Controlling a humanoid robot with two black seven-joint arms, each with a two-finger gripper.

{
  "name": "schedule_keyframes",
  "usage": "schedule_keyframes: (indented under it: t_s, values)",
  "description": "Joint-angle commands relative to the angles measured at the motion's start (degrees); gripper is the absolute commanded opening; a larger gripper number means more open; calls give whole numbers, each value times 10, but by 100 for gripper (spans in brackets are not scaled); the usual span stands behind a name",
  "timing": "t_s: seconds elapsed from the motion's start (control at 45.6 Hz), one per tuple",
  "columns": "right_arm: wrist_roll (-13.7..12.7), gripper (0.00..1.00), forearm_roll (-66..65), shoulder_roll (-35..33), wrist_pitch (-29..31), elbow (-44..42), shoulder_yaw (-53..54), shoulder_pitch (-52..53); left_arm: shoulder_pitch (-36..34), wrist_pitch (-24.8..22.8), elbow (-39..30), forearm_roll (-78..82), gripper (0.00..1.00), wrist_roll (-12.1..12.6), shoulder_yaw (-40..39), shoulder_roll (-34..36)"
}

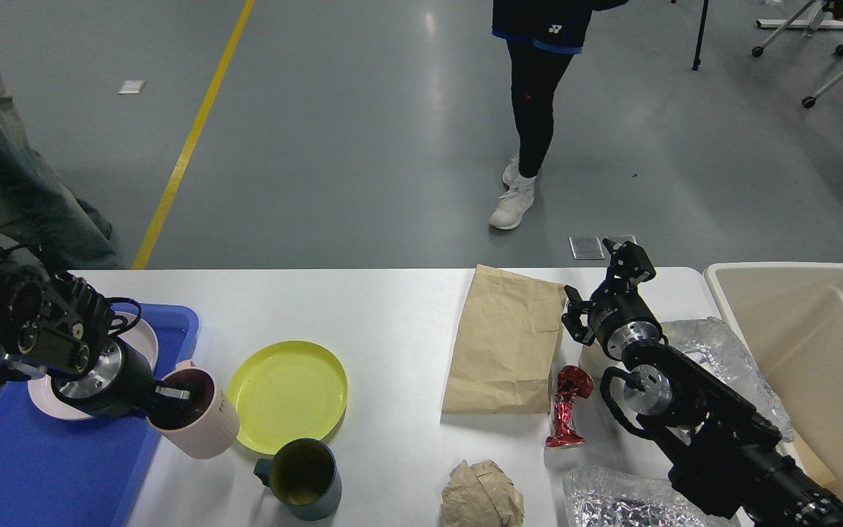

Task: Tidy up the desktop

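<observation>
The white desktop (363, 307) carries a yellow plate (288, 395), a dark teal mug (301, 479), a flat brown paper bag (506, 344), a red foil wrapper (568, 406) and a crumpled paper ball (481, 494). My left gripper (171, 397) is shut on the rim of a pink mug (202, 424), one finger inside it. The mug is tilted at the right edge of the blue tray (26, 461). My right gripper (598, 284) is open and empty, over the table just right of the paper bag.
A pink plate (142, 338) lies in the blue tray, partly hidden by my left arm. A beige bin (809, 344) stands at the right. Crumpled clear plastic (721, 355) and a foil-like tray (612, 501) lie by my right arm. Two people stand beyond the table.
</observation>
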Motion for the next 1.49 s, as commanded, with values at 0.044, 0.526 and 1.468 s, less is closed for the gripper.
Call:
schedule_keyframes:
  t_s: [0.044,0.526,1.468]
  values:
    - [0,100,0,0,1,0,0,-1,-46,-14,-29,8,2,-1,4,64]
    - [0,100,0,0,1,0,0,-1,-76,-20,-41,34,3,0,30,137]
    - [0,100,0,-1,0,1,0,-1,286,126,221,34,6,0,-29,271]
